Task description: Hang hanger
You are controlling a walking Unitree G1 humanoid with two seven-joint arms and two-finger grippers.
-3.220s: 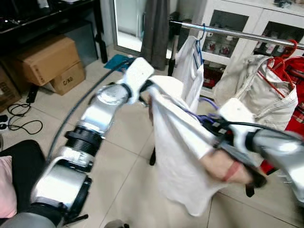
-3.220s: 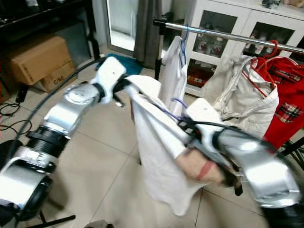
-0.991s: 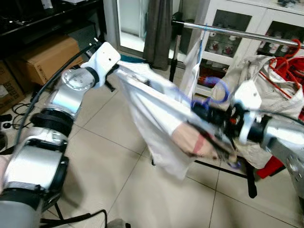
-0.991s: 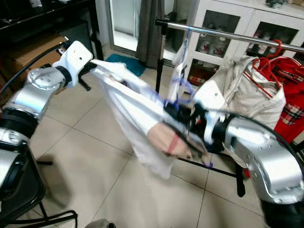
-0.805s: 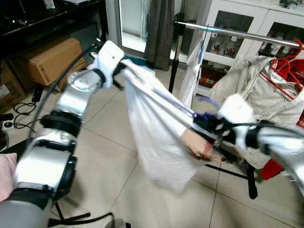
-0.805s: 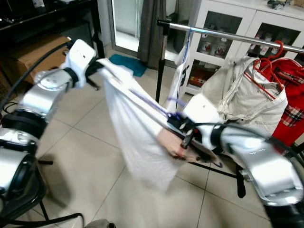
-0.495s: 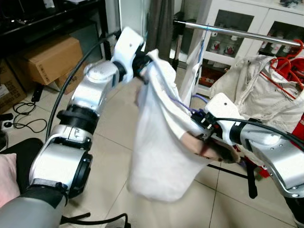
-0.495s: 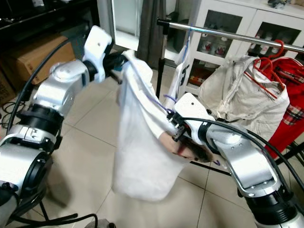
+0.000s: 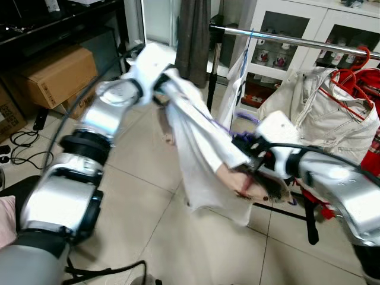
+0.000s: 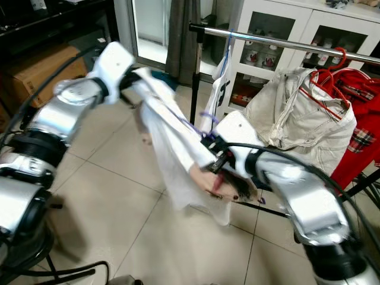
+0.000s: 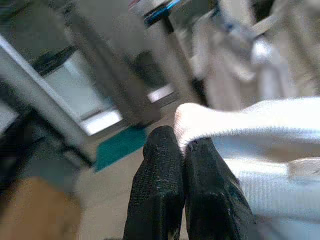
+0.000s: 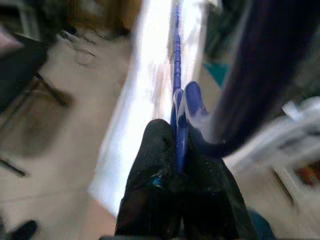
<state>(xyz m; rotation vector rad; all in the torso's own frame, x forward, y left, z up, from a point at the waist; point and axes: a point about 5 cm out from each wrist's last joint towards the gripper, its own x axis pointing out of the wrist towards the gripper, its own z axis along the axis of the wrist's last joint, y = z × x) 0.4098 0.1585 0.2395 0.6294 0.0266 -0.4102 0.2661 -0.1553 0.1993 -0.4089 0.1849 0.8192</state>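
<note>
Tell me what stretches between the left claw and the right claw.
A white shirt on a blue hanger spans from left claw to right claw, seen in the eye views.

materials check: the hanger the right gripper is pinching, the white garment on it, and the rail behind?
Hanger: looks like glossy blue plastic, or plastic-coated wire; thin, blurred.
White garment: soft matte fabric, likely cotton knit; ribbed edge shows at the left gripper, and it drapes limply.
Rail: shiny silver metal tube with bright highlights.
Right gripper: clamped on the hanger.
</note>
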